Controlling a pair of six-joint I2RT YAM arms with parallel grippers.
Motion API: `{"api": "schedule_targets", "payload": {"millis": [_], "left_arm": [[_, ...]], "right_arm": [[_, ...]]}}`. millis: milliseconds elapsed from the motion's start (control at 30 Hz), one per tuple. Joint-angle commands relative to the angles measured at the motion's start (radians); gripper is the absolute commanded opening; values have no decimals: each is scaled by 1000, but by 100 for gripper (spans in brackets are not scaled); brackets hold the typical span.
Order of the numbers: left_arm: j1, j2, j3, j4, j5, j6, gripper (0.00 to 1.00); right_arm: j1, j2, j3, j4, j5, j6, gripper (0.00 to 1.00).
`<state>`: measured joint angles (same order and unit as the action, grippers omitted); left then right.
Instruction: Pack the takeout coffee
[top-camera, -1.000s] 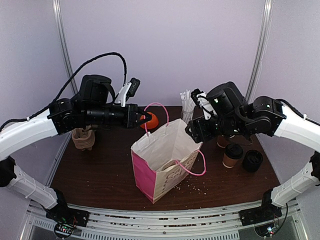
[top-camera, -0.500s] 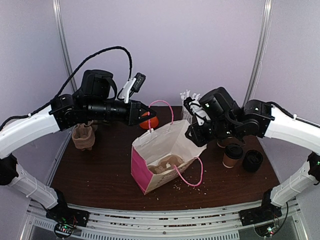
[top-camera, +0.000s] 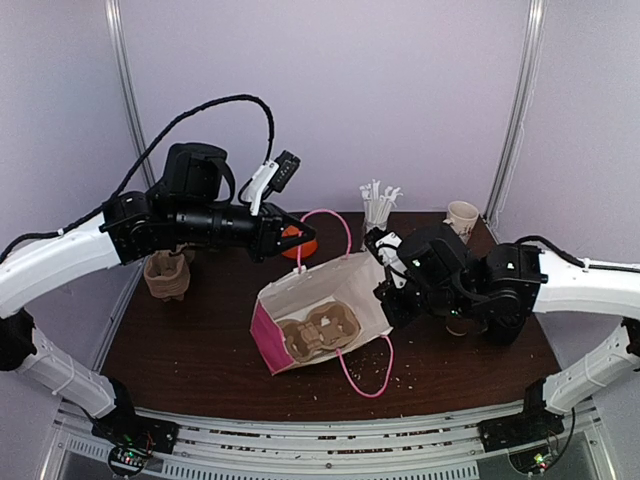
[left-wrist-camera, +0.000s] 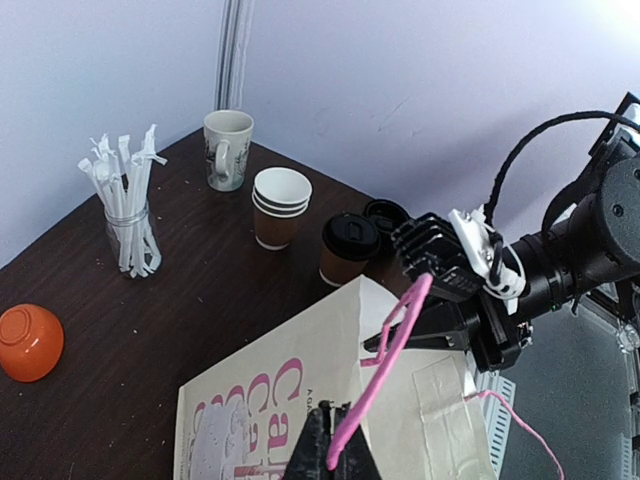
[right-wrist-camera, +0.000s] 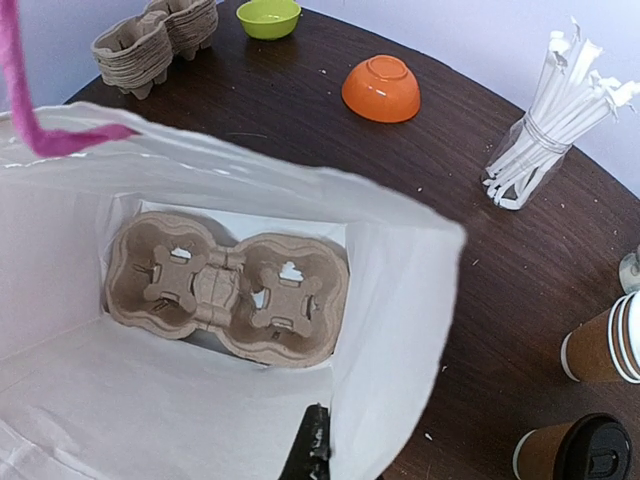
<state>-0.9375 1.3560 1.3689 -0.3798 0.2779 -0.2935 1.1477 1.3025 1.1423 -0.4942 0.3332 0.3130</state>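
The left pincer (left-wrist-camera: 330, 455) was clamped on the pink handle (left-wrist-camera: 395, 345) of the bag (left-wrist-camera: 250, 420). The right pincer (right-wrist-camera: 320, 445) pinched the bag's right wall. The coffee (left-wrist-camera: 348, 248) stood on the tabletop (left-wrist-camera: 180, 290), right of the bag.

Bag (left-wrist-camera: 300, 340), near centre: large pink lettering on the cream side panel, in several stacked lines, at least two beginning "Ca"; the rest is cut off at the frame edge. Mug (left-wrist-camera: 226, 150), far side: dark print, too small to read.
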Motion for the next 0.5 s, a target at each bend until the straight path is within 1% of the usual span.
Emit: {"api": "schedule_targets", "payload": {"millis": [0, 133, 233, 467], "left_arm": [[-27, -37, -59, 89, 52, 43, 0], [-66, -53, -106, 99, 61, 50, 0], [-89, -65, -147, 100, 51, 54, 0], [-144, -97, -222, 109, 33, 67, 0]], "right_arm": [[48, -75, -106, 149, 143, -15, 0], [89, -141, -231, 290, 260, -24, 0], [118, -171, -316, 396, 316, -48, 0], [189, -141, -366, 490, 442, -114, 0]]}}
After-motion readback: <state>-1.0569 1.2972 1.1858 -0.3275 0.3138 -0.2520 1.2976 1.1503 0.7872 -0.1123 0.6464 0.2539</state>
